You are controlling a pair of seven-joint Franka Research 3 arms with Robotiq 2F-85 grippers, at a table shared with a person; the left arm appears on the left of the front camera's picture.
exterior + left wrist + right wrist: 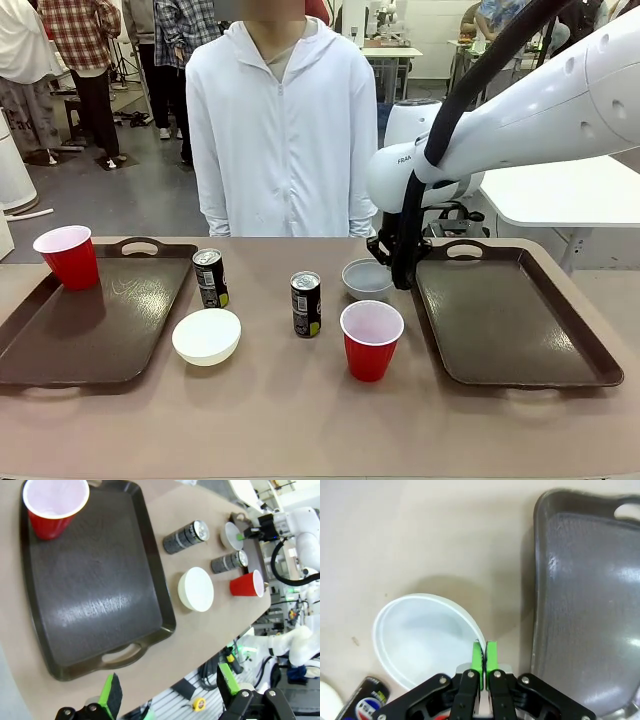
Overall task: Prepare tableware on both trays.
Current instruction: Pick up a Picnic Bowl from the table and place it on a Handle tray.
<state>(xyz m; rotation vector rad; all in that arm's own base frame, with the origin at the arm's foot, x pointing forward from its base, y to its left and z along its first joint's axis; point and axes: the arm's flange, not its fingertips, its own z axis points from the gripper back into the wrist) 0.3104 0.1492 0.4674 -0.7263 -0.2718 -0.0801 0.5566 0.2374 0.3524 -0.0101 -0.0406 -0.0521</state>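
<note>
Now right fingers [480, 660] clench grey bowl [420, 635] rim by tray [590, 605]; likely light, stiff, slick, so rim pinch suits. Left fingers [111, 697] spread, empty.

The right arm [520, 110] hides part of the grey bowl [360, 279]. In the right wrist view the edge cuts off a can [366, 706] and the right tray [590, 605].

Bright overhead light, soft shadows; glare on tray [100, 605]; wrist views fisheye, bkgd maybe blurry.
</note>
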